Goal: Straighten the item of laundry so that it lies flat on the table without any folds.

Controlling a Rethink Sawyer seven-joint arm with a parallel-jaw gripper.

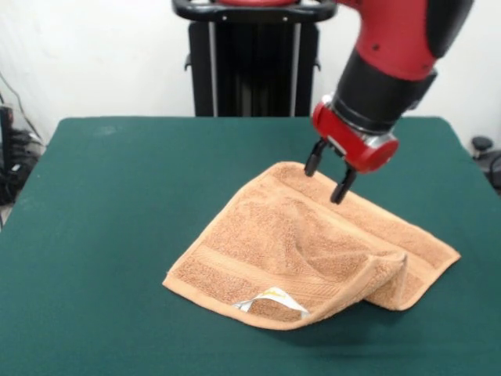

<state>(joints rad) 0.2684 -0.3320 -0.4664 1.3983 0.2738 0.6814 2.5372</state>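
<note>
Arm slants down from upper right — tool [328, 179] spread apart above folded towel's [305, 254] far edge.

Light was bright and even, seemingly from above. The towel [313, 247] cast a soft shadow on the table [102, 235]. Focus looked slightly soft.

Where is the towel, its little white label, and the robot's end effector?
towel [290, 243]: front view, middle of the cloth.
white label [270, 300]: front view, on the label itself.
end effector [327, 180]: front view, midway between its fingertips.
</note>
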